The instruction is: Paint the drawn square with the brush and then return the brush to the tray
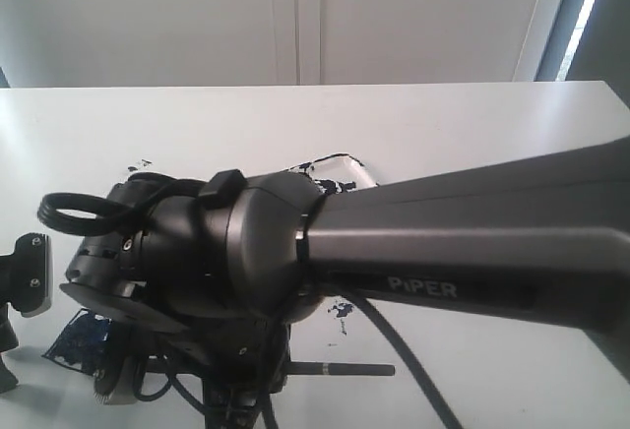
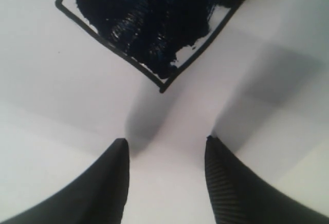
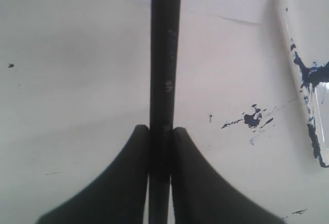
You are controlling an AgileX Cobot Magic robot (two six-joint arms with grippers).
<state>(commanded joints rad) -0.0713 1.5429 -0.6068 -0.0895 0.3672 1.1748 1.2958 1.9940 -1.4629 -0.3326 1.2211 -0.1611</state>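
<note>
We see a pale wall (image 1: 177,16) behind the white, paint-flecked tabletop (image 1: 472,124); the tray (image 1: 343,165) lies partly behind the right arm (image 1: 472,242); the blue-black smeared square (image 2: 149,29) sits near the open left pincer (image 2: 166,140); the right pincer (image 3: 160,128) grips the brush (image 3: 165,54).

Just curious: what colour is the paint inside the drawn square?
Dark blue-black, leaving some white patches; the drawn square shows best in the left wrist view.

It seems a robot lab: an arm (image 1: 472,242) marked PIPER over a white table (image 1: 472,119), plain wall (image 1: 148,16) behind, window (image 1: 589,6) at upper right.
</note>
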